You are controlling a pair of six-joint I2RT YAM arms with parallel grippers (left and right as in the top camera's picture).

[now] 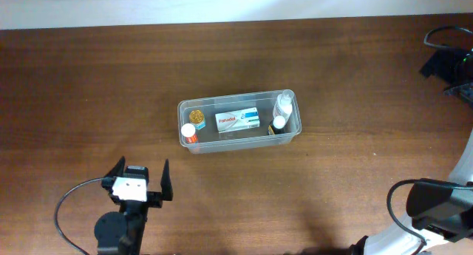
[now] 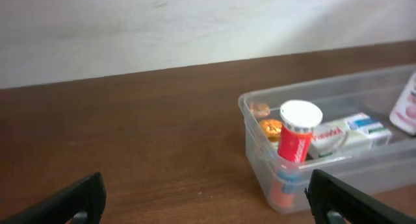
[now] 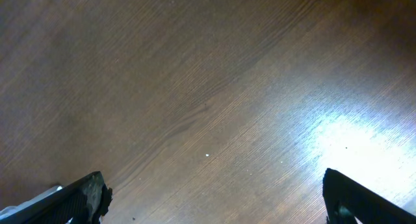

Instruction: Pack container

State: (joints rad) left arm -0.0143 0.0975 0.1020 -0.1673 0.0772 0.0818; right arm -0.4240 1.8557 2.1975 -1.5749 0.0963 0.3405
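Observation:
The clear plastic container (image 1: 235,99) sits mid-table. Inside it are a red bottle with a white cap (image 1: 190,133), a gold-capped jar (image 1: 196,115), a white Panadol box (image 1: 237,120), a white bottle (image 1: 284,103) and a small dark bottle (image 1: 278,124). My left gripper (image 1: 142,171) is open and empty, near the front edge, below and left of the container. In the left wrist view the container (image 2: 246,106) lies ahead to the right, the red bottle (image 2: 296,141) at its near corner, and the gripper (image 2: 205,204) holds nothing. My right gripper (image 3: 214,201) is open over bare wood.
The brown wooden table (image 1: 89,85) ends at a white strip along the back. Black equipment and cables (image 1: 447,61) sit at the far right edge. The right arm's body (image 1: 443,203) is at the bottom right corner.

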